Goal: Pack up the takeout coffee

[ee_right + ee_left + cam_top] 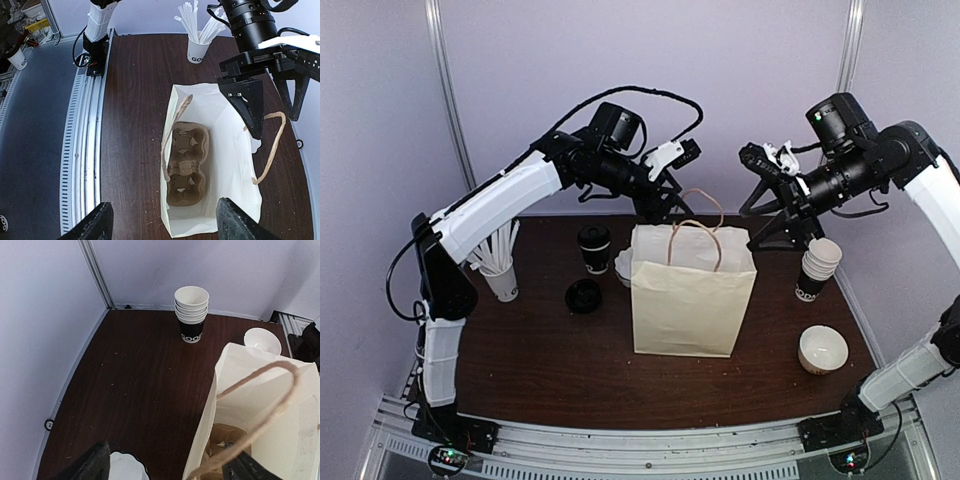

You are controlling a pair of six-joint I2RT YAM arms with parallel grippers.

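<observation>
On the table [520, 350] the coffee [594, 247] sits unpacked, and the bag [680, 310] holds just a carrier [186, 165]. Left gripper [276, 125] and right gripper [166, 220] hover, jaws spread, empty.

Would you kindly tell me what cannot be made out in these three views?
Takeout coffee: top view, print too small to read; not seen in either wrist view.
White object behind the paper bag: top view, bag hides most; left wrist view, bottom edge cuts it.
Cup carrier: top view, bag walls hide it.
</observation>
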